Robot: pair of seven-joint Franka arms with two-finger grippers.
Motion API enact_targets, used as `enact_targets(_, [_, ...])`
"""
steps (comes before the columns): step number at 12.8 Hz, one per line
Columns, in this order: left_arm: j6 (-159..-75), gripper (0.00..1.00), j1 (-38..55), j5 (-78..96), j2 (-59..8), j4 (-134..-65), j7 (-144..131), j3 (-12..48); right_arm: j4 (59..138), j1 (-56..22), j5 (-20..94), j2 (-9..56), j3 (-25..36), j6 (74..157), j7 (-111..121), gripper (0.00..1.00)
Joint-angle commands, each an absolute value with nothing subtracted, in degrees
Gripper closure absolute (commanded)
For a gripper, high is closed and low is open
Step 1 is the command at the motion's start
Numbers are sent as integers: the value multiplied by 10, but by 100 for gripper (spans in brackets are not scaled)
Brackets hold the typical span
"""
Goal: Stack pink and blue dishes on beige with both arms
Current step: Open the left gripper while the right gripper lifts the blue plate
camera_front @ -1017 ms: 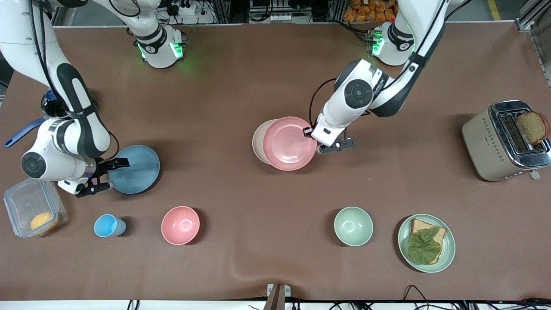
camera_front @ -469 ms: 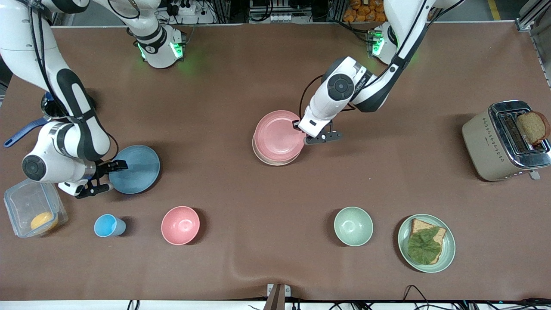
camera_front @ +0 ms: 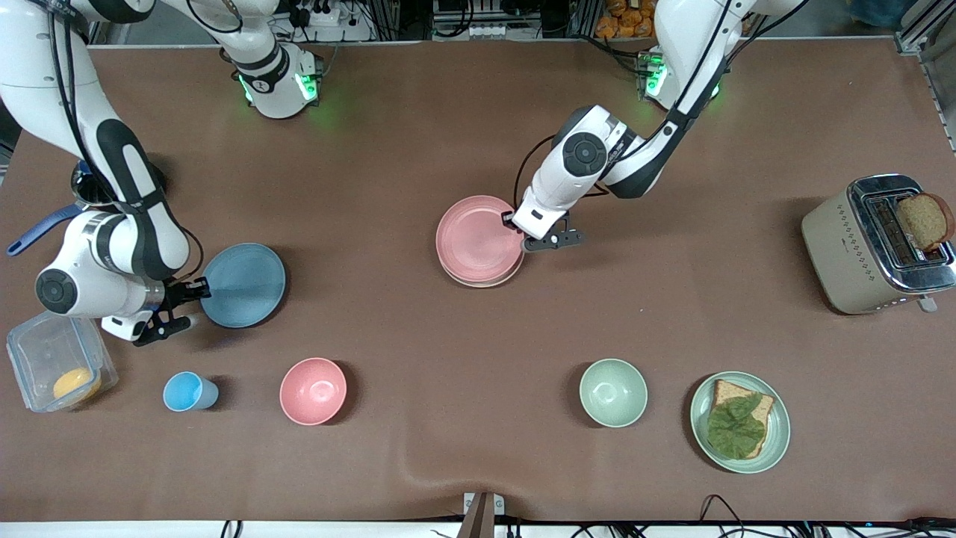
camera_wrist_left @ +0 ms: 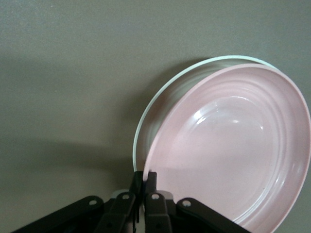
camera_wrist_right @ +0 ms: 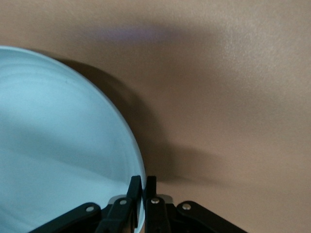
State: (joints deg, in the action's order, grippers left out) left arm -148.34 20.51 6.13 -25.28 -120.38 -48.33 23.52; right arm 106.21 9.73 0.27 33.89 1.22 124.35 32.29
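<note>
The pale pink plate (camera_front: 478, 237) lies almost squarely over the beige plate (camera_front: 482, 283) in the middle of the table; only a thin beige rim shows. My left gripper (camera_front: 517, 233) is shut on the pink plate's rim at the edge toward the left arm's end. The left wrist view shows the pink plate (camera_wrist_left: 233, 145) slightly tilted over the pale rim (camera_wrist_left: 160, 92), with that gripper (camera_wrist_left: 145, 177) pinching its edge. Toward the right arm's end, my right gripper (camera_front: 196, 302) is closing on the blue plate's (camera_front: 245, 285) rim. In the right wrist view the blue plate (camera_wrist_right: 58, 145) casts a shadow beneath itself, its rim between that gripper's jaws.
A small blue cup (camera_front: 190, 391) and pink bowl (camera_front: 313, 390) stand nearer the camera than the blue plate. A green bowl (camera_front: 613, 392), a green plate with bread (camera_front: 739, 422) and a toaster (camera_front: 874, 243) sit toward the left arm's end. A clear container (camera_front: 56, 370) lies beside the right gripper.
The left gripper carried the pink plate across until it covers the beige plate. The right gripper shifted the blue plate slightly toward the table's middle and is closing on its rim.
</note>
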Motion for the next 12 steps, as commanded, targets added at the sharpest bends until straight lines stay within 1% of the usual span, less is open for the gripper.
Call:
enact_targets(1, [-1494,100,210,45,-256,-1208,-492,231,1056,110,4,335,3,1238,356,100])
enact_targets(3, [-1494,100,208,45,-256,-1209,-492,231,1044,108,4,322,2,1203,356,100])
enact_targets(5, [-1494,99,211,44,-256,-1208,-499,230,1005,106,9,318,1,1132,356,100])
enact_targets(7, [-1493,0,206,44,-247,-1204,-507,231,969,101,27,318,1,1075,356,100])
enact_targets(9, [-1482,0,200,43,-197,-1207,-513,227,955,91,39,316,0,1050,351,100])
enact_targets(10, [-1456,0,179,41,-169,-1202,-511,220,955,84,50,315,1,1045,350,100])
enact_targets(12, [-1383,0,122,-59,-114,-1181,-506,221,954,69,68,309,1,1035,336,100])
